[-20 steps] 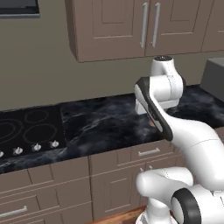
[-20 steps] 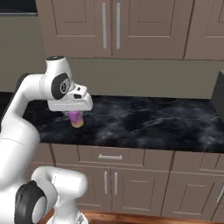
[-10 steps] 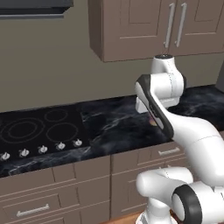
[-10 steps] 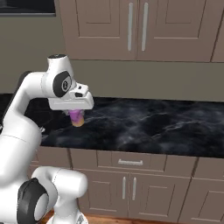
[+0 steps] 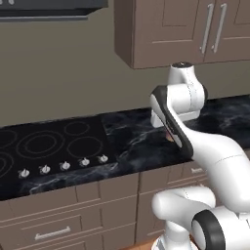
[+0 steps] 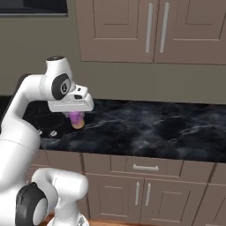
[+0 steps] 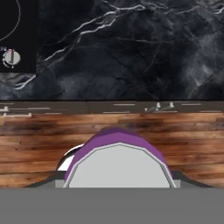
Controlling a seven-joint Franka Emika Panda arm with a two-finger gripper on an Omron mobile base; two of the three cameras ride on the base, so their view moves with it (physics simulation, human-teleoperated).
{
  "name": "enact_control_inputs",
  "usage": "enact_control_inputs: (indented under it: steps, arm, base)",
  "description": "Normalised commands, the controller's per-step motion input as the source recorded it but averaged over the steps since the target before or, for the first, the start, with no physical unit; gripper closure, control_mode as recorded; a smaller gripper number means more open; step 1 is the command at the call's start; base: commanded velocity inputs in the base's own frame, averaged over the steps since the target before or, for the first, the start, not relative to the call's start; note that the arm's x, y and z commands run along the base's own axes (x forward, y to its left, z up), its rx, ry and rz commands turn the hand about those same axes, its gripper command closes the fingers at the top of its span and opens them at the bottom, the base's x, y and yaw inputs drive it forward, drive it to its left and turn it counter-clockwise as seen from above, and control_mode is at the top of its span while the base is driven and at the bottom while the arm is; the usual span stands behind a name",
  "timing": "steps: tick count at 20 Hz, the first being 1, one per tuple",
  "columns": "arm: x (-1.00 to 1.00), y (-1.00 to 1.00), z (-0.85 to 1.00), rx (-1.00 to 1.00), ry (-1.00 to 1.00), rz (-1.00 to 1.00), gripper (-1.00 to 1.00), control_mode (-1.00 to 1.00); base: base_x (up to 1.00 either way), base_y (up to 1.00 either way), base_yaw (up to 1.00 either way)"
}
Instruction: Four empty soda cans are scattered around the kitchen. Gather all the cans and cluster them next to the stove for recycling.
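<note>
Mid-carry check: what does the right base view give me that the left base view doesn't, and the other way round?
Right base view: the purple soda can fading to orange at its base hangs in the two-finger gripper, held in front of the dark marble counter. Left base view: the flat black glass stove with its burner rings and the row of small silver knobs, lying left of the arm. Both share the white arm, the marble counter and the brown cabinets above and below.
</note>
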Motion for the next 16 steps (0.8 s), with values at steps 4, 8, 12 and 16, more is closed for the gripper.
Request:
enact_control_inputs:
  steps: [4, 8, 12, 16]
  arm:
    - [0.00, 0.00, 0.00, 0.00, 0.00, 0.00, 1.00, 1.00]
    - [0.00, 0.00, 0.00, 0.00, 0.00, 0.00, 1.00, 1.00]
    - [0.00, 0.00, 0.00, 0.00, 0.00, 0.00, 1.00, 1.00]
    - [0.00, 0.00, 0.00, 0.00, 0.00, 0.00, 1.00, 1.00]
  base:
    - [0.52, 0.08, 0.00]
    - [0.53, 0.11, 0.00]
    - [0.24, 0.26, 0.01]
    - [0.20, 0.29, 0.01]
